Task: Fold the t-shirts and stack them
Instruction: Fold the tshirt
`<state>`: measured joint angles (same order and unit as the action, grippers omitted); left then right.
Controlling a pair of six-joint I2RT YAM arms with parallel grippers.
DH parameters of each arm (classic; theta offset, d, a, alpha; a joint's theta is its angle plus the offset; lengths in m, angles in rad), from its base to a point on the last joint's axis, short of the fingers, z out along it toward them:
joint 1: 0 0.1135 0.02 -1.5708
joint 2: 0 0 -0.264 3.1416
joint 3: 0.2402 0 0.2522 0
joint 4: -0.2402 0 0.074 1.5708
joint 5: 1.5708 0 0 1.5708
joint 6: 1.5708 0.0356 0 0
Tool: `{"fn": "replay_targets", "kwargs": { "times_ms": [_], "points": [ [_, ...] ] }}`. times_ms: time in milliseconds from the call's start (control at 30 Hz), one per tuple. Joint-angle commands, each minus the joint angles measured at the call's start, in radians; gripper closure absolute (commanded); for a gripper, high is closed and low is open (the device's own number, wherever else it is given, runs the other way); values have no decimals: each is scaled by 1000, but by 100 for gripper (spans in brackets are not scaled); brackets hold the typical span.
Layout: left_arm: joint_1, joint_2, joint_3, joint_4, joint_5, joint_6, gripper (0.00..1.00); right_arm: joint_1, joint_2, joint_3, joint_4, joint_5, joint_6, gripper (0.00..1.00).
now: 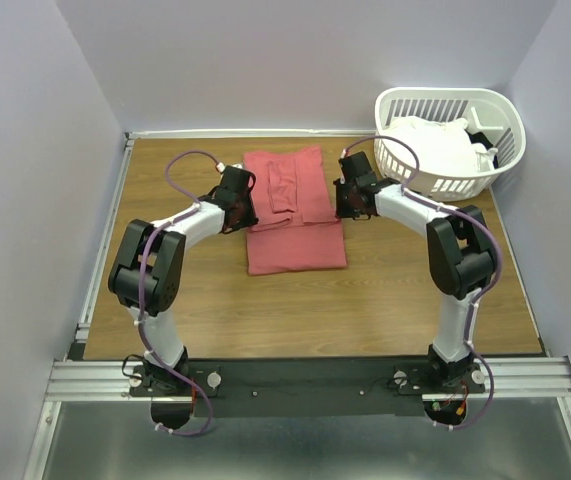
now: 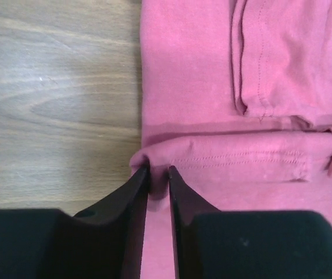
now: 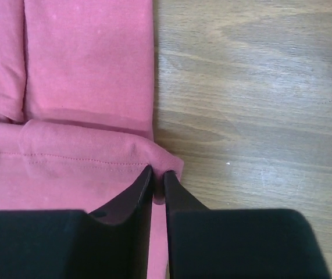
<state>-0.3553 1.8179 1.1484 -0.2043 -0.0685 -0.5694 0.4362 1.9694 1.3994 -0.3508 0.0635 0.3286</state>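
A coral-red t-shirt (image 1: 295, 210) lies flat in the middle of the wooden table, sleeves folded inward. A stitched hem edge (image 2: 241, 160) runs across its middle, laid over the layer beneath. My left gripper (image 1: 246, 214) sits at the shirt's left edge; in the left wrist view its fingertips (image 2: 159, 170) stand narrowly apart with the hem's left corner pinched between them. My right gripper (image 1: 347, 206) holds the hem's right corner the same way (image 3: 159, 171), low on the table. White t-shirts (image 1: 433, 145) are heaped in the basket.
The white slatted laundry basket (image 1: 445, 95) stands at the back right corner, close behind my right arm. Bare wood (image 1: 165, 290) lies to the left and in front of the red shirt. Grey walls close in the table on three sides.
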Motion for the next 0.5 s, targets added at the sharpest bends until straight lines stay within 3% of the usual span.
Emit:
{"fn": "replay_targets", "kwargs": {
  "times_ms": [0,67,133,267,367,467],
  "points": [
    [10,-26,-6,28,-39,0,54,-11,-12,4,18,-39,-33,71],
    [9,-73,-16,32,-40,3,40,-10,-52,-2,16,-57,-33,63],
    [7,-110,-21,26,-36,5,32,-1,-84,-13,18,-57,-26,59],
    [-25,-259,-64,14,-42,-27,31,41,-142,-37,18,-48,-13,59],
    [-86,-339,-131,38,-56,-64,42,81,-144,-42,21,-57,10,64],
    [-155,-356,-214,98,-37,-93,65,122,-116,-48,38,-97,32,74]
  ]
}}
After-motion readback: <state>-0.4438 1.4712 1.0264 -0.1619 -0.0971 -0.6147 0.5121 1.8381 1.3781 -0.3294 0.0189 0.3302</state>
